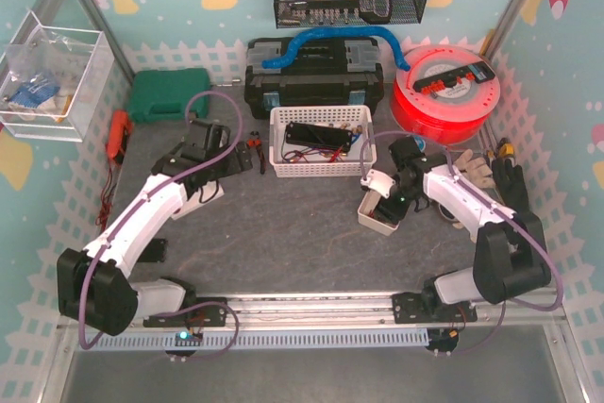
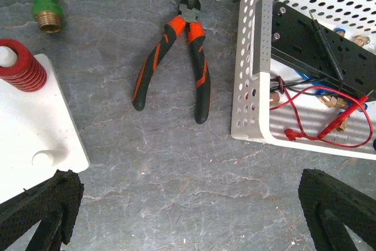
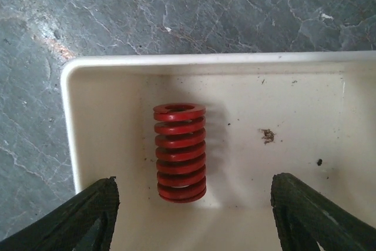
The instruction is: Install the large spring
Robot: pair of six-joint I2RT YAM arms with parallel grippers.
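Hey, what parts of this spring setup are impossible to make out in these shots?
- Left wrist: white plate and its mounted spring are cut off by the left edge.
- Top view: the loose spring is hidden beneath the right gripper.
- Right wrist: the tray runs off the bottom edge on its near side.

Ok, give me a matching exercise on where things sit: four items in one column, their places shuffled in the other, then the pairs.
1 side cutters
2 red spring, right wrist view
3 red test leads
4 red spring, left wrist view

A in the white basket
B in the cream tray
C on the table beside the basket
D standing on the white plate

Pairs: 1-C, 2-B, 3-A, 4-D
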